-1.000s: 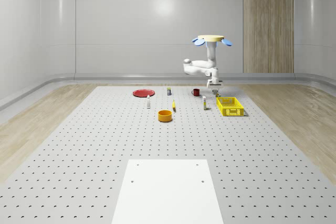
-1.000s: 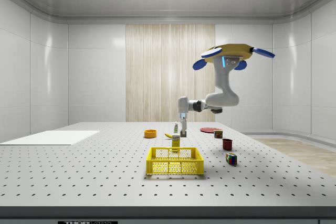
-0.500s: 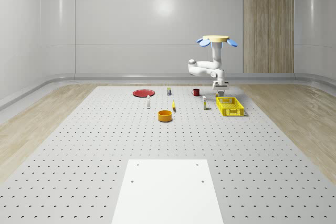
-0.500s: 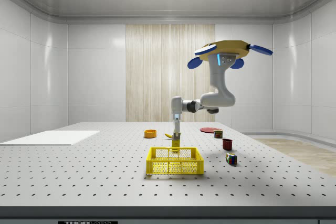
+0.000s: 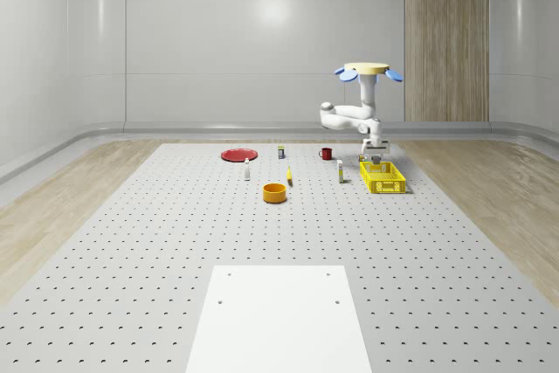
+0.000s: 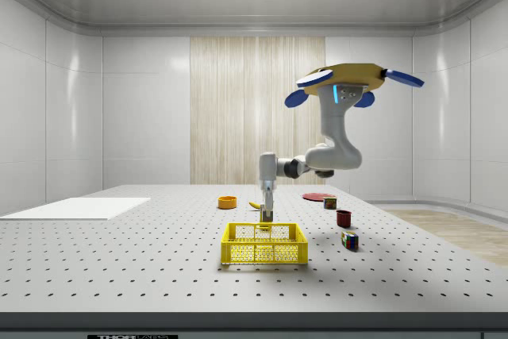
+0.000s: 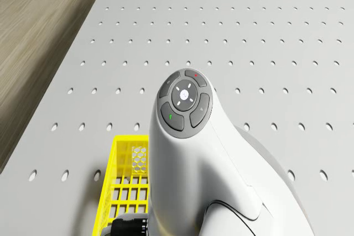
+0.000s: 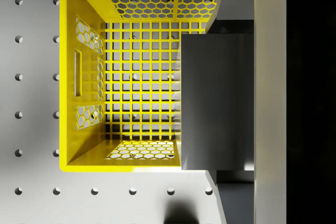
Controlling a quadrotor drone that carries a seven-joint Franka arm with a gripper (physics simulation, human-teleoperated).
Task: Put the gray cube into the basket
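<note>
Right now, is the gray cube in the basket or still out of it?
Out. The gray cube is held between the fingers, hanging just above the yellow basket, whose mesh floor is bare. The drone hovers over the table.

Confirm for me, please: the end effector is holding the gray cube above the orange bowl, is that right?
Not quite: the end effector holds the gray cube above the yellow basket, not the orange bowl. The wrist view shows the basket floor directly beneath the cube.
</note>
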